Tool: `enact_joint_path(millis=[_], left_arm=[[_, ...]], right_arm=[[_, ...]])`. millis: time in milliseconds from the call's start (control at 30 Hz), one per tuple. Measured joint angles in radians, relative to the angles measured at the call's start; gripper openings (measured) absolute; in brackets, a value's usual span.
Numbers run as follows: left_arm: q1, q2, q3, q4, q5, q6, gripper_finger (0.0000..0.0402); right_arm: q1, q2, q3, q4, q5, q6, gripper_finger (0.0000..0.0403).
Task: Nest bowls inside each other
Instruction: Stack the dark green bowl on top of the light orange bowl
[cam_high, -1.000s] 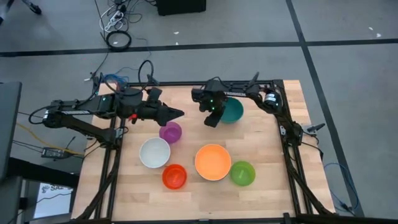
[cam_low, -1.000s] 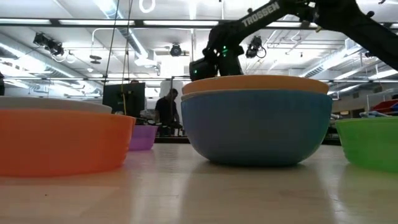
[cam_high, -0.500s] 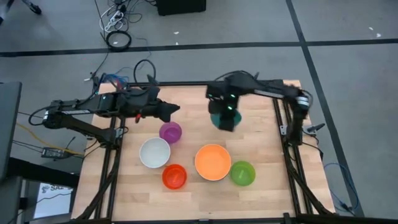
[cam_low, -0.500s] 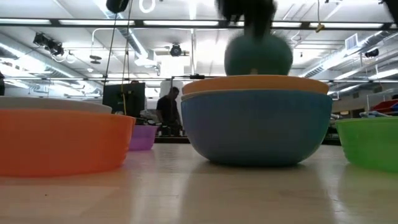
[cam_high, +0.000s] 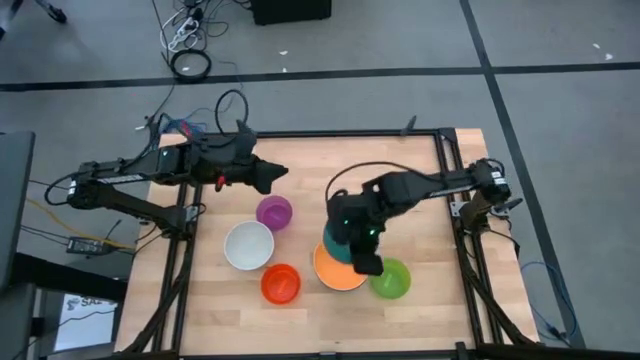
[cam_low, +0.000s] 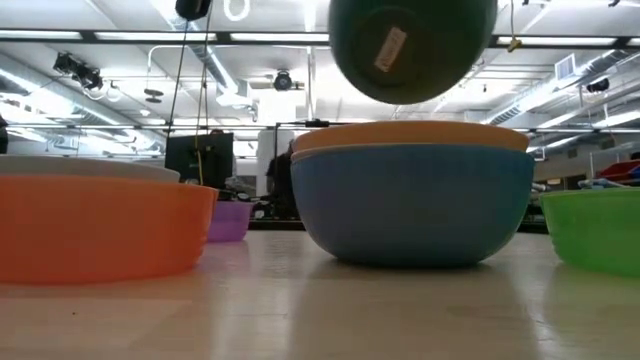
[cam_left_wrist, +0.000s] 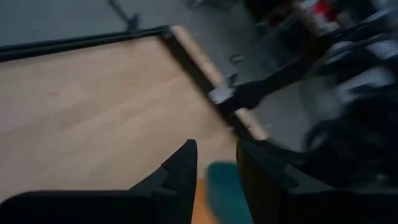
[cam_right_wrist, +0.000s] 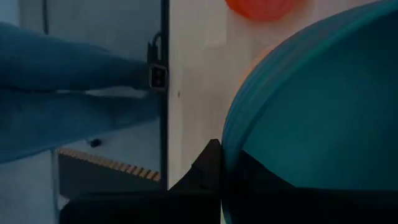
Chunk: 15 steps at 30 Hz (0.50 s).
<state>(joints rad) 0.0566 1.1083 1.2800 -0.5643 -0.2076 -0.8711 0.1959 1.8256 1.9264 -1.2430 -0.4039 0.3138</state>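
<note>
Red-orange, the small round plastic bowl (cam_high: 280, 284) sits nearest the table's front edge, with the green round plastic bowl (cam_high: 391, 279) at the same depth off toward my right side. Between them, a little farther in, the wide orange round plastic bowl (cam_high: 338, 270) lies nested in the big blue round plastic bowl (cam_low: 412, 205), only their stacked rims and the blue wall showing in the low view. My right gripper (cam_high: 366, 262) hangs over this stack, its fingers pinched shut on the rim of the teal round plastic bowl (cam_high: 338, 240); the teal bowl is lifted clear of the table, tipped, directly above the orange one without touching it, and a pale sticker shows on its underside in the low view. In my right wrist view the teal wall fills most of the frame with two dark fingers pinching its rim. Beside the stack toward my left, the white round plastic bowl (cam_high: 249, 245) rests on the wooden table (cam_high: 420, 180), just behind the red-orange one, and the small purple round plastic bowl (cam_high: 274, 212) stands just behind the white. Farther back still, my left gripper (cam_high: 278, 176) hovers over the table's rear left part, near the purple bowl but apart from it, its two fingers spread with a clear gap and holding nothing.
</note>
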Motion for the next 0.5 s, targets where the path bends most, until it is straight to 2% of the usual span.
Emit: enact_joint_path(millis=[133, 233, 333, 500], left_arm=[[-0.012, -0.014, 0.0, 0.035, 0.05, 0.013, 0.0122], [-0.013, -0.027, 0.001, -0.009, 0.107, 0.017, 0.0122], [-0.019, -0.042, 0.0, -0.119, 0.155, 0.041, 0.0122], [-0.039, -0.07, 0.0, -0.322, 0.151, 0.082, 0.0122]], right_arm=[[-0.003, 0.045, 0.002, 0.062, -0.006, 0.053, 0.0002], [-0.002, 0.077, 0.001, 0.086, -0.004, 0.116, 0.0022], [-0.001, 0.102, 0.003, 0.081, -0.012, 0.178, 0.0056], [0.013, 0.137, 0.001, 0.073, -0.009, 0.247, 0.011]])
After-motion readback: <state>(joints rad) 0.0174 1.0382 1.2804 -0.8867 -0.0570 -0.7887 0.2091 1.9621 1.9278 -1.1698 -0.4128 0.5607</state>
